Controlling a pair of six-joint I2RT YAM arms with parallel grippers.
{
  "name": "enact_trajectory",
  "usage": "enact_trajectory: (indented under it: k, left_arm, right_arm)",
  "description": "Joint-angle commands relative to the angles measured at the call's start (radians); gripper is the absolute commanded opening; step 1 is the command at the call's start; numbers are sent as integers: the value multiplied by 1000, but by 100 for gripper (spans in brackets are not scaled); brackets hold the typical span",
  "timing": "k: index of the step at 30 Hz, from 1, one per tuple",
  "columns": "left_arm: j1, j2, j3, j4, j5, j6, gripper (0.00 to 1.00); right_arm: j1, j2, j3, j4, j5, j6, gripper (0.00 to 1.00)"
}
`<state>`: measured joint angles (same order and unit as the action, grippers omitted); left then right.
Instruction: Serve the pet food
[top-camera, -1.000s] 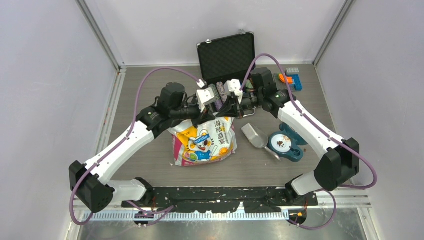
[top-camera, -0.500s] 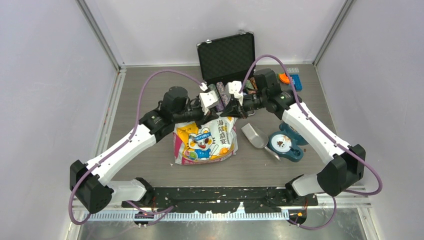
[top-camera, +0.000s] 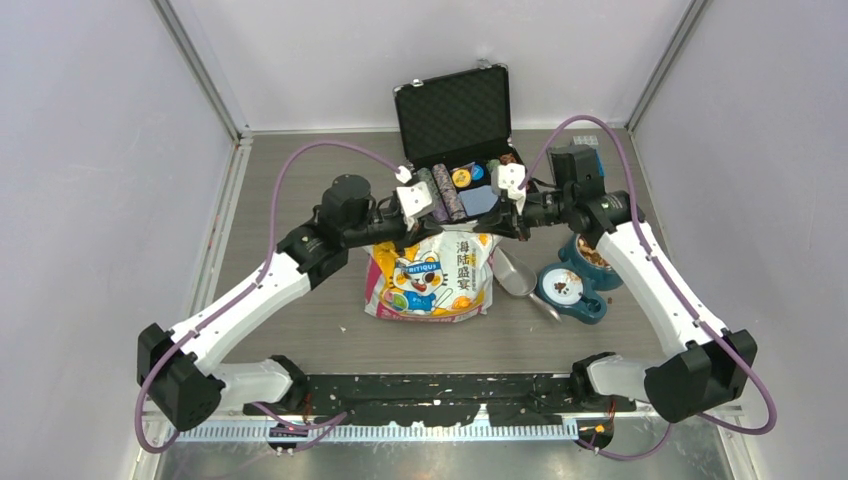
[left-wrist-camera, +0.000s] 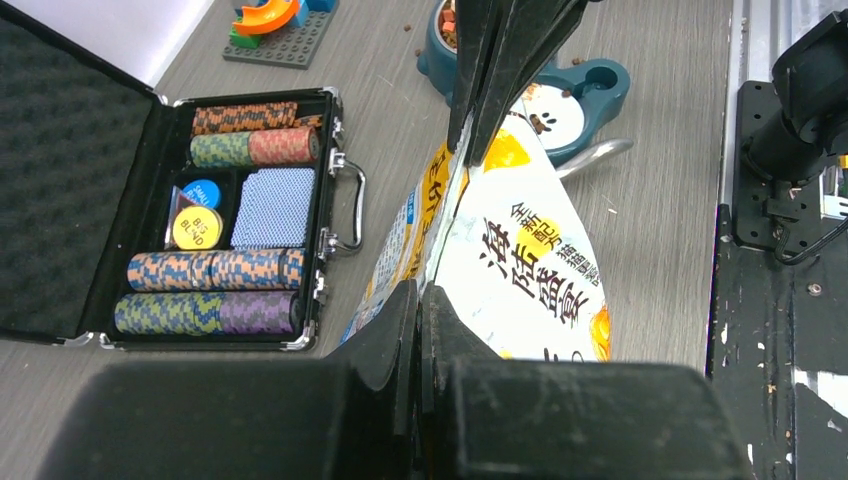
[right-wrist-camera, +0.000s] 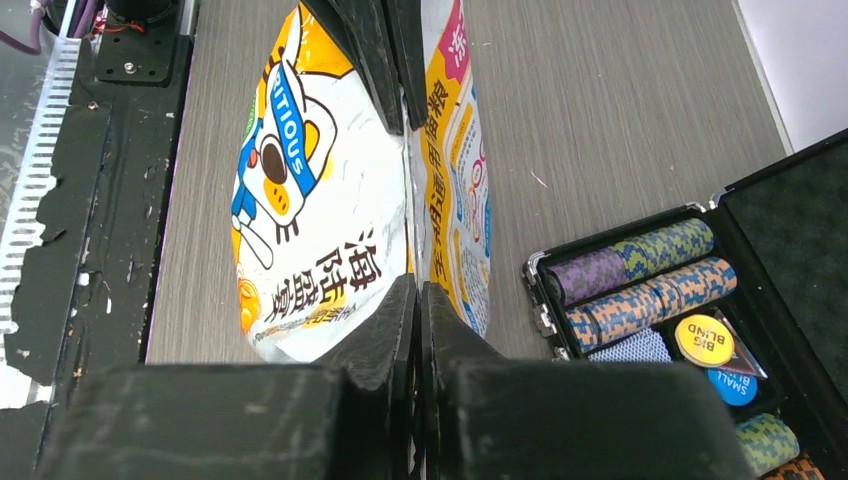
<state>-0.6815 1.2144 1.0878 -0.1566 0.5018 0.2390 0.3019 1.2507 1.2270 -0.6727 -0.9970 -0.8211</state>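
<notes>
My left fingers (left-wrist-camera: 410, 310) and right fingers (right-wrist-camera: 412, 300) both squeeze the top edge of the floppy white-yellow-pink cartoon-cat bag (top-camera: 435, 280). The small brown pet food bits (top-camera: 593, 254) look light and rolly.

Both arms stretched toward the centre of the overhead frame, with the left gripper (top-camera: 437, 222) and right gripper (top-camera: 492, 218) facing each other, jaws clamped tight on the bag (top-camera: 435, 280) top.

The right arm (top-camera: 655, 275) partly covers the bowl (top-camera: 574, 250) holding the pet food (top-camera: 593, 257)
</notes>
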Motion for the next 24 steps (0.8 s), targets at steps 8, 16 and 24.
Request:
enact_trajectory:
  k: [8,16,24]
  left_arm:
    - [231,-161,-101,-136,-493,6,0]
    - [282,-204,-139,-135,-539,14,0]
    - [315,-240,-155,-142,-599,1,0]
  right_arm:
    - [-167,-113,-4,-101,187,-40,5]
    - [-188,-114,2,-122,223,-41,5]
    - [-190,-147,-13,-118,188,-63,5]
